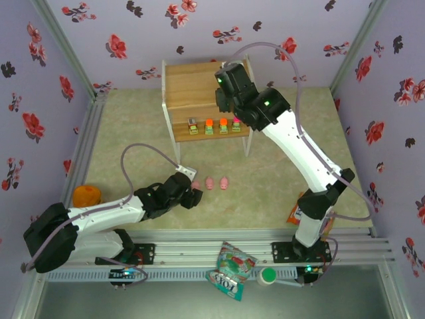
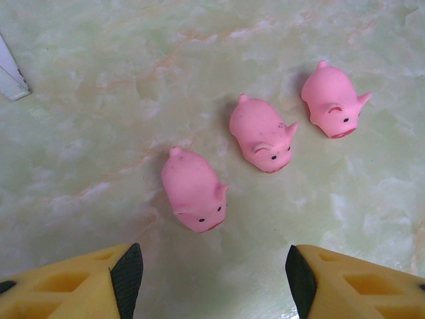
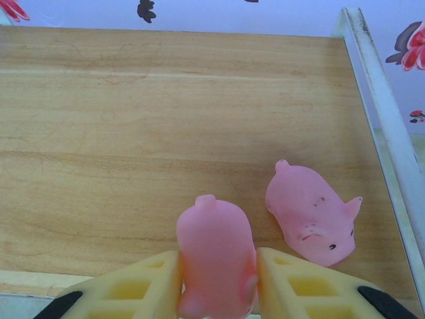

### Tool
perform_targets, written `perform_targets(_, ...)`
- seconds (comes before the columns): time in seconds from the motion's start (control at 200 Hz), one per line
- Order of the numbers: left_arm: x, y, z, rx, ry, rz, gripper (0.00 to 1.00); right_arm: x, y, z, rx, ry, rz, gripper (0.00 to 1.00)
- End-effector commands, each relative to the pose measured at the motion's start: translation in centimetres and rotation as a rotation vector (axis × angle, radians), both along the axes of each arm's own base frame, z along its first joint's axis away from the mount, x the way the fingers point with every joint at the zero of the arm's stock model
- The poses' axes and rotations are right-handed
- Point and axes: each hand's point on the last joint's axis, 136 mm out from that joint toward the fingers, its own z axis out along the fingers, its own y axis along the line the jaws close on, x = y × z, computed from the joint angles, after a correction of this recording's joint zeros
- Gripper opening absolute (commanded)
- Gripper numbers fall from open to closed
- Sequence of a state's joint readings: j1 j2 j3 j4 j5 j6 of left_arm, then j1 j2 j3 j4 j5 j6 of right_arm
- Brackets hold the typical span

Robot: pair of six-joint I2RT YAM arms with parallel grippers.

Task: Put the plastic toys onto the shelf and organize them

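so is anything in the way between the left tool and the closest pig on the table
Nothing visible. The left tool stands open just short of the nearest pig, with bare table between them. The other two pigs lie beyond it.

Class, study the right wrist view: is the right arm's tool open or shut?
Shut on a pink pig: the right tool has its yellow fingers pressed against both its sides, over the wooden shelf.

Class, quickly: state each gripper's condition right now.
Left gripper: open, holding nothing.
Right gripper: closed on a pink pig.
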State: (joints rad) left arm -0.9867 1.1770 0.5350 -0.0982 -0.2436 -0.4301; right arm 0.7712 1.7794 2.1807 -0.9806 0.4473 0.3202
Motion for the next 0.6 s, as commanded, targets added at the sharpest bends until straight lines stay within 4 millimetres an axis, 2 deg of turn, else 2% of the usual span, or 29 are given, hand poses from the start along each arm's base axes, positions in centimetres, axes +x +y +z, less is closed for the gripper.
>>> perform_targets(0.0,0.3,-0.1,1.0,0.010,-0.032,-0.004,0.64,0.2,-0.2,0.3,-0.016,0.002,0.015,0.34)
perform_targets(0.595,0.3,-0.1,0.9,0.010,-0.031,-0.004,0.64,1.2,-0.1,-1.1,-0.029,0.033,0.008,0.35)
